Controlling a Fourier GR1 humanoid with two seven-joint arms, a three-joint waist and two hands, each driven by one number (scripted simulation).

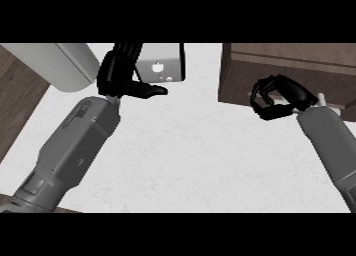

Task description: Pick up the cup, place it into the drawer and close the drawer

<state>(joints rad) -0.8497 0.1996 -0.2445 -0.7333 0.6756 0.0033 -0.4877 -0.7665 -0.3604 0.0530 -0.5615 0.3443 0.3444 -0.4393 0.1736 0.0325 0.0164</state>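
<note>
the small pale grey cup (162, 64) with smooth, faintly shiny sides stands at the far edge of the white marbled counter (188, 150), upright as far as i can tell, with a tiny mark on its near face. it looks light and stiff, the sort of thing that would skid if nudged, and its sleek wall could slip between black fingers, so i'd judge a wrap round the middle of the body to be the safest hold, not a pinch at the rim.

the left hand (125, 75) is right against the cup's left side, fingers running up alongside it and the thumb jutting out below toward the cup's base; the fingers look partly bent but i cannot tell whether they actually close round the cup. to the left of that hand lies a long pale grey rounded object (55, 62), its purpose unclear.

over on the right, the dark brown wooden drawer unit (299, 72) sits well apart from the cup. the right hand (277, 97) is at its front, fingers curled in, seemingly hooked by the drawer's edge, though what they hold is hidden.
</note>
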